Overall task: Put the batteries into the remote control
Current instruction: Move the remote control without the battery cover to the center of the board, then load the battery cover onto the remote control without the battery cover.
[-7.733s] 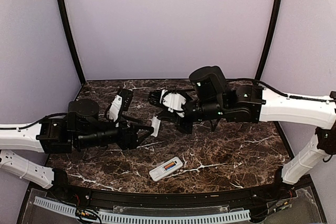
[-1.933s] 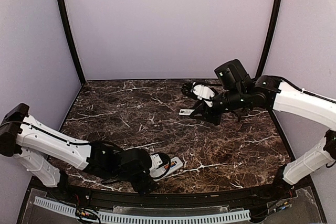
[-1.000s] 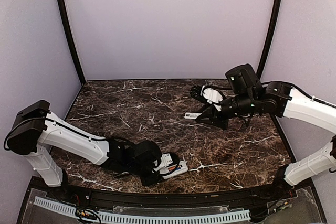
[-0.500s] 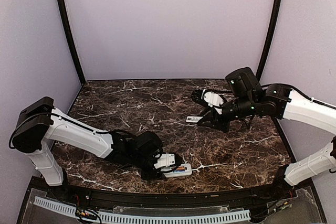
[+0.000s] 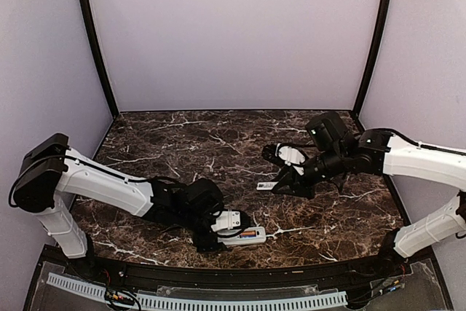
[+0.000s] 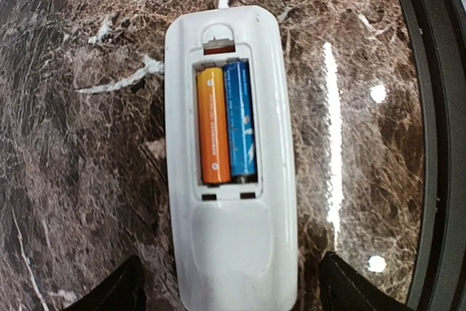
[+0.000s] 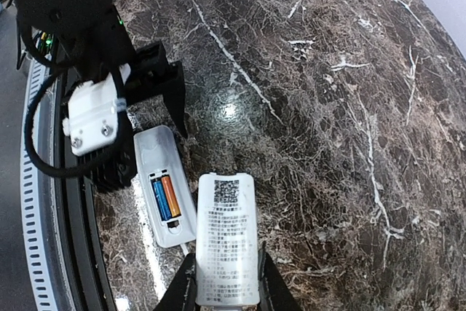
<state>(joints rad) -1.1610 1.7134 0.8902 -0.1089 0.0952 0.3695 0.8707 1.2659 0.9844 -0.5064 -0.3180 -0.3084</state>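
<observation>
With both batteries (image 6: 227, 125) seated side by side in the remote (image 6: 273, 143), lying back-up near the front edge of the table (image 5: 182, 151) inside the wide-open left gripper (image 6: 229, 285), looks time to close up: bring over the cover (image 7: 226, 234) clamped in the right gripper (image 7: 227, 293), line up, slide shut.

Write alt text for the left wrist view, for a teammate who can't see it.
A white remote control lies back-up on the dark marble table, its battery bay uncovered with an orange battery and a blue battery seated side by side. The left gripper is open, a finger at each bottom corner, clear of the remote.
</observation>
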